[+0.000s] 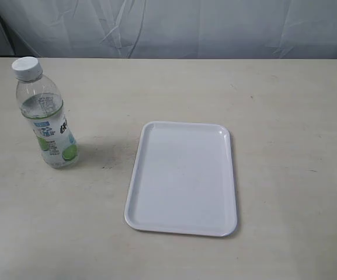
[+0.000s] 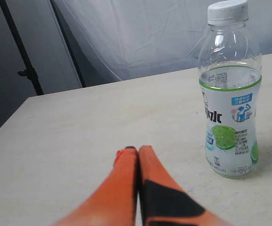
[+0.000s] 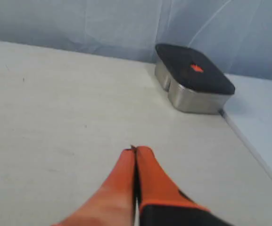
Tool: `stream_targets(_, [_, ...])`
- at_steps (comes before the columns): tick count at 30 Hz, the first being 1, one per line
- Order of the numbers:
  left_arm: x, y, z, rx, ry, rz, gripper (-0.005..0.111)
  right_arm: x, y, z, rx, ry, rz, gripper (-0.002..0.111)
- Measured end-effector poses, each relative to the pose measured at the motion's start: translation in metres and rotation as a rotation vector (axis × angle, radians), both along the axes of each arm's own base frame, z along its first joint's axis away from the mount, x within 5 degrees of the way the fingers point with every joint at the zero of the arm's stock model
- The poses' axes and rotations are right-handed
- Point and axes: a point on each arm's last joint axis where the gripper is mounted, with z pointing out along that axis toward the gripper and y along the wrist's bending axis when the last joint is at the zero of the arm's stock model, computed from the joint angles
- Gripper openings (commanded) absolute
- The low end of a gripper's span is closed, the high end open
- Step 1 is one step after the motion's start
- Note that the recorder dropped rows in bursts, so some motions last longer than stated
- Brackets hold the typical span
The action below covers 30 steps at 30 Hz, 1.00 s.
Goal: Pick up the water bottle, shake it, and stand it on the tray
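The water bottle [image 1: 44, 116] stands upright on the table at the left, clear with a white cap and a lime label; it also shows in the left wrist view [image 2: 229, 89]. The white tray [image 1: 183, 178] lies flat and bare in the middle of the table, apart from the bottle. My left gripper [image 2: 136, 149] is shut with nothing in it, well above the table a short way from the bottle. My right gripper [image 3: 135, 149] is shut on nothing, over bare table. Neither gripper appears in the exterior view.
A metal box with a black lid [image 3: 192, 77] sits near the table's edge in the right wrist view. A pale curtain [image 1: 174, 26] hangs behind the table. A dark stand [image 2: 25, 56] rises beyond the table edge in the left wrist view.
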Motion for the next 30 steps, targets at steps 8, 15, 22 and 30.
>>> stream_targets(8, [0.000, 0.000, 0.000, 0.000, 0.000, 0.000, 0.000, 0.000, 0.006, 0.044, 0.490, -0.515, 0.069, -0.001])
stream_targets(15, [0.000, 0.000, 0.000, 0.000, 0.000, 0.000, 0.000, -0.007, -0.007, 0.060, 0.867, -0.762, 0.016, -0.001])
stream_targets(22, [0.000, 0.000, 0.000, 0.000, 0.000, 0.000, 0.000, -0.004, -0.008, 0.050, 1.495, -0.679, -0.001, -0.001])
stream_targets(30, [0.000, 0.000, 0.000, 0.000, 0.000, 0.000, 0.000, -0.002, -0.003, 0.048, 1.520, -0.608, 0.019, -0.001])
